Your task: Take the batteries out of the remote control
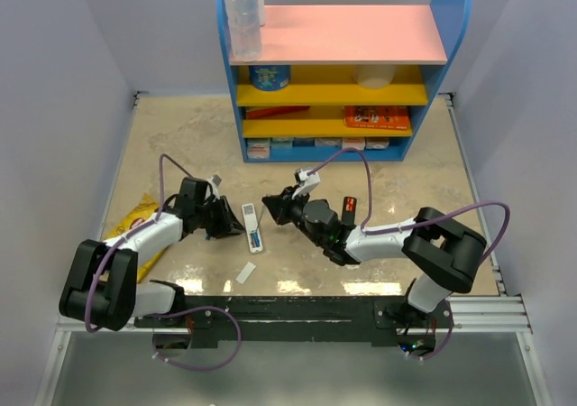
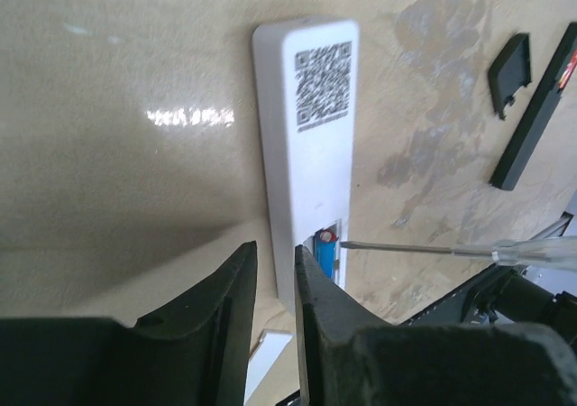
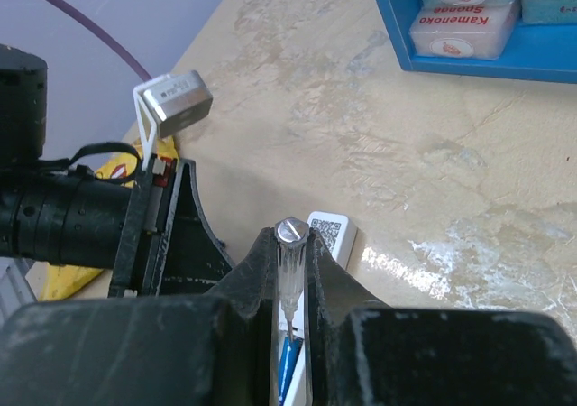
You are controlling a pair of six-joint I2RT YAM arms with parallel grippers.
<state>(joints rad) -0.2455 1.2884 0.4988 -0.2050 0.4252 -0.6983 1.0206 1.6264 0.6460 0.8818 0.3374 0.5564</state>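
**Screwdriver tip at the open battery bay**

At the far left a crinkled yellow bag [image 1: 135, 218] lies on the mottled, glossy beige table [image 1: 180, 144]. The left gripper [image 2: 275, 257] has blunt black fingers set narrowly apart. Its inner finger [image 2: 315, 316] sits against the long edge of the remote control [image 2: 306, 135].

The remote is a slim white plastic bar with rounded corners, lying back-up near the middle of the table. A black QR code is printed on its far end; no other writing can be read. Its near end is uncovered, and there a blue battery [image 2: 326, 254] with a red tip lies in the bay. A small flat white rectangle [image 1: 246, 272] lies apart on the table, nearer the arm bases.

The thin metal shaft of the screwdriver [image 2: 406, 248] reaches in from the right, its tip at the bay's edge. The right gripper [image 3: 289, 236] is clamped on its clear handle, which has a metal end cap.

Further right lie a small black plastic panel [image 2: 509, 74] and a long black bar [image 2: 536, 117]. At the back stands a blue shelf [image 1: 230, 90] with a pink top and a clear bottle [image 1: 243, 18]. Wrapped sponge packs [image 3: 469, 27] on its lowest level read "Kamenoko".
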